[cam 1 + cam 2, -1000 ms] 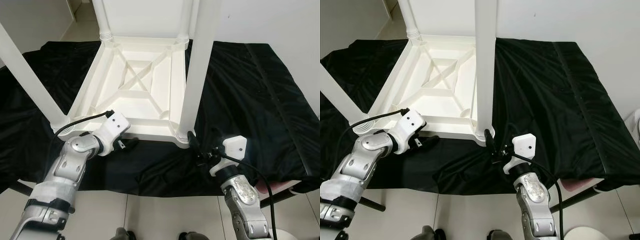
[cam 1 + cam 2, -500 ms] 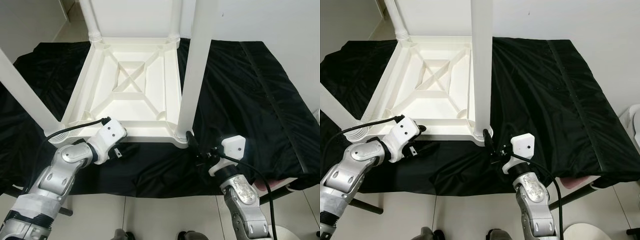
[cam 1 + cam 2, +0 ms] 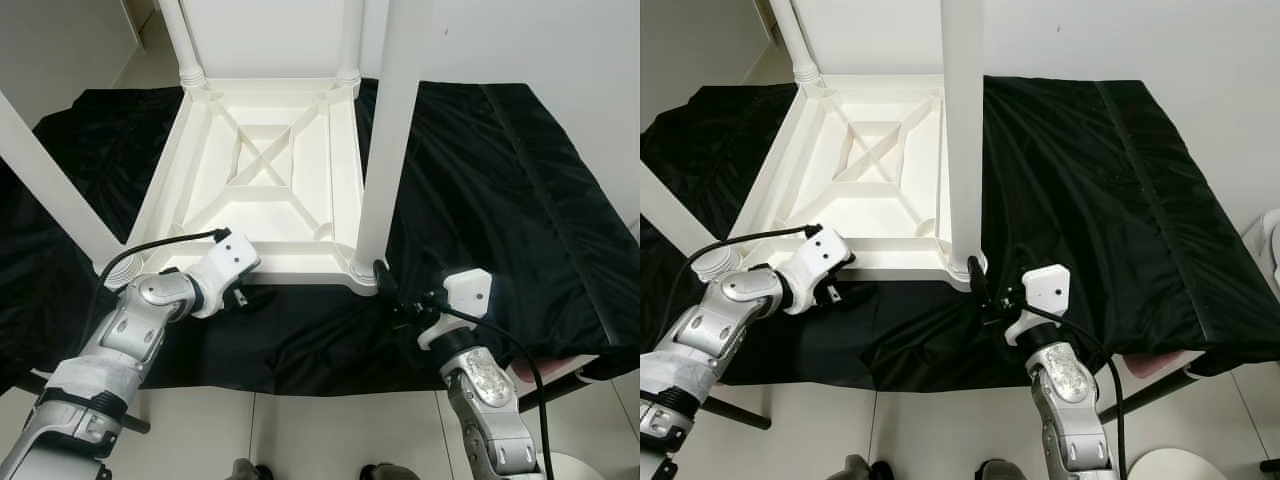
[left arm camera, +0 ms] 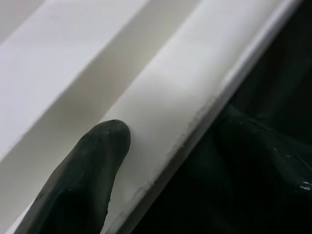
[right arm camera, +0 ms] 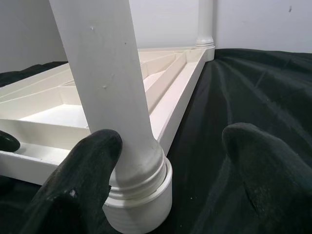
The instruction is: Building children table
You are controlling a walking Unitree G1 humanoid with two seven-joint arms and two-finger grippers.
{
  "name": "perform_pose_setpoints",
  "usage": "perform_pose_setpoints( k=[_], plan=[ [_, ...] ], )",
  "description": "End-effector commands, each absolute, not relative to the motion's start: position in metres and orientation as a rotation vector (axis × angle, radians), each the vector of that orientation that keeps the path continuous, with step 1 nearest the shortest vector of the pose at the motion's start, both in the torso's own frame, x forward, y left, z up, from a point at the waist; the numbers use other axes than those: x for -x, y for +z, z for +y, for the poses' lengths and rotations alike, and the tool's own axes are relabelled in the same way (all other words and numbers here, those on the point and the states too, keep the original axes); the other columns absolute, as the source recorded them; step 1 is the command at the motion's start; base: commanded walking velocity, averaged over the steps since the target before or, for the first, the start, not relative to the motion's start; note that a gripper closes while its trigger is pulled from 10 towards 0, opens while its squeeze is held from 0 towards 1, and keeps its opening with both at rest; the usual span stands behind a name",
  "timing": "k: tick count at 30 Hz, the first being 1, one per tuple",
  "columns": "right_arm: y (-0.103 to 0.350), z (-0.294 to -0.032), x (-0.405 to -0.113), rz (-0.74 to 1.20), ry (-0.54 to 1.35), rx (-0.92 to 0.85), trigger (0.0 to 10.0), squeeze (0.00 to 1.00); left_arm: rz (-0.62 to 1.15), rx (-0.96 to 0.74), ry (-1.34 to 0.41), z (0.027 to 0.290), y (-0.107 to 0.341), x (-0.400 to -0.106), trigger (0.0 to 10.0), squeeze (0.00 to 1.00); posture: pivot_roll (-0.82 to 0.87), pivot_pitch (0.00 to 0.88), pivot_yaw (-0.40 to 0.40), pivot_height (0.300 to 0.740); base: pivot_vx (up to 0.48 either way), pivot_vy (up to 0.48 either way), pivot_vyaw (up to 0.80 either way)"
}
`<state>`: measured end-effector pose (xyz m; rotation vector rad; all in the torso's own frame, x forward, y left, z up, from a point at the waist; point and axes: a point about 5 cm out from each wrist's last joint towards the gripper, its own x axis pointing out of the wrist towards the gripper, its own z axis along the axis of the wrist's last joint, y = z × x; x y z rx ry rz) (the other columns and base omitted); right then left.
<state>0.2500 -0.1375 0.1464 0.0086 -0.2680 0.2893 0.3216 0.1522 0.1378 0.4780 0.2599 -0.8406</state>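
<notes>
— Where do we have the table (image 3: pixel 262 190)?
— Upside down on the black cloth (image 3: pixel 480 170), white walls (image 3: pixel 1120 40) at twelve o'clock.
— Claws?
— Our right gripper (image 5: pixel 170 161) is spread beside the near leg (image 5: pixel 105 78); left gripper (image 3: pixel 243 296), can't tell.

Left claw (image 3: pixel 243 296) drawn back and lower against near rail of upturned table (image 3: pixel 262 190), after reaching further along rail edge a second ago; left forearm now angled less steeply; whole scene shifted slightly in head views since then, so camera moved.
</notes>
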Motion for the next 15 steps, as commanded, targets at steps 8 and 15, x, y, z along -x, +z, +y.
perform_pose_setpoints(
  k=[8, 15],
  plan=[
    [0.144, -0.137, -0.249, -0.256, 0.283, 0.0, 10.0, 0.0, 0.322, -0.402, -1.063, 0.147, 0.129, -0.298, 0.0, 0.0, -0.15, 0.139, 0.089, 0.74, 0.0, 0.0, 0.0],
    [0.144, -0.138, -0.251, -0.255, 0.282, 0.004, 10.0, 0.0, 0.322, -0.368, -1.091, 0.145, 0.127, -0.287, 0.0, 0.0, -0.15, 0.14, 0.083, 0.74, 0.0, 0.0, 0.0]
  ],
)
